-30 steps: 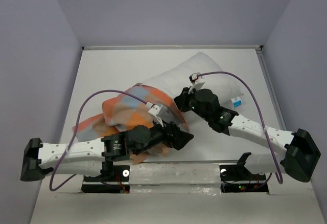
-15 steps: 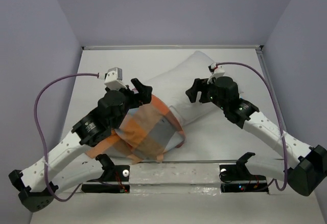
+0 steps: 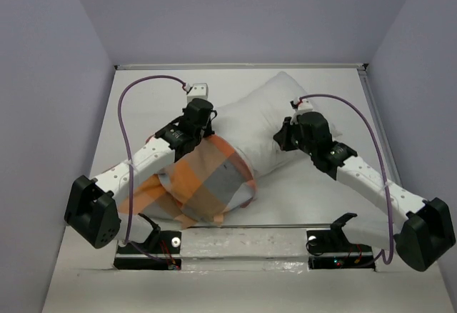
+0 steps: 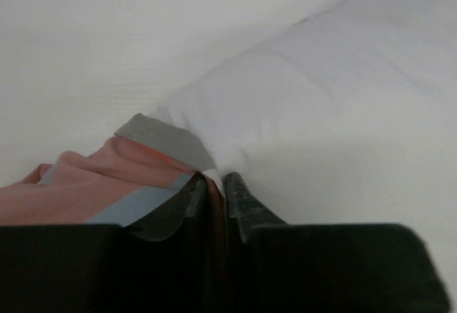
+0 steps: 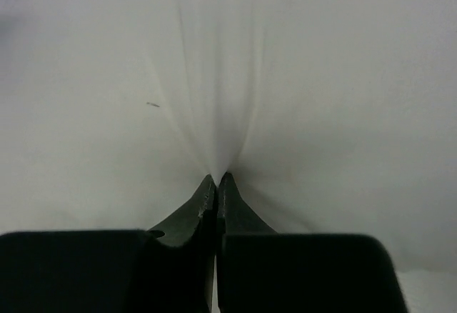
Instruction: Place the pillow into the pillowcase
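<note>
Pillow (image 3: 265, 106) lies diagonally on the surface (image 3: 321, 199), its near end now inside the pillowcase (image 3: 207, 177), whose far hem our left jaws have re-clenched while right jaws pinch white fabric.

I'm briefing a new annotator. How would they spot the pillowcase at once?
Start at the white table, where a plump white pillow lies diagonally. The pillowcase is the thin cloth over its near-left end; it alone is checked orange, light blue and grey-brown.
</note>
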{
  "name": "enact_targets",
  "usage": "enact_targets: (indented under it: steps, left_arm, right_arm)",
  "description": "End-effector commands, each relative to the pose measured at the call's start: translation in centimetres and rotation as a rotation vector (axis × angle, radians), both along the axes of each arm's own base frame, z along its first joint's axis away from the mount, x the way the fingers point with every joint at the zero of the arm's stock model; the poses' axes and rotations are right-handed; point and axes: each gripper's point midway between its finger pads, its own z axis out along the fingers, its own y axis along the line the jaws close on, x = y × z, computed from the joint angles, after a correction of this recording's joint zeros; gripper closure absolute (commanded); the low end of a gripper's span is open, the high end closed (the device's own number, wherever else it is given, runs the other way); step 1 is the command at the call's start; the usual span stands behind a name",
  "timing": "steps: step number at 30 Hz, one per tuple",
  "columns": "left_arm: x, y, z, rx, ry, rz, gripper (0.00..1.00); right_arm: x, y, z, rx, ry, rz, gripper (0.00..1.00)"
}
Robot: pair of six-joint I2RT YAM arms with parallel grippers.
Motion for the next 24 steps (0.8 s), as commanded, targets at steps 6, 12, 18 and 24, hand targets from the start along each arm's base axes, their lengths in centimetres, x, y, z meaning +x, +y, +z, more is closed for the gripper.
enact_targets:
  steps: [6,12,18,24]
  left_arm:
    - [1.7,-5.8,6.7,-0.198,-0.178,-0.224,1.00]
    - [1.2,-5.6,7.5,-0.162,-0.184,-0.262,0.94]
    - [0.8,-3.9,8.0,-0.091,-0.186,-0.230,0.26]
    - [2.5,-4.4,9.3,-0.027,-0.208,-0.242,0.25]
  right_arm:
    - [-12.4,7.0,-0.6,0.101,0.038,0.296,1.00]
    - [-15.6,7.9,2.1,0.125,0.001,0.390,0.74]
    - [-15.0,5.9,8.9,0.100,-0.179,0.399,0.19]
    - [-9.8,5.6,13.8,0.105,-0.304,0.317,0.23]
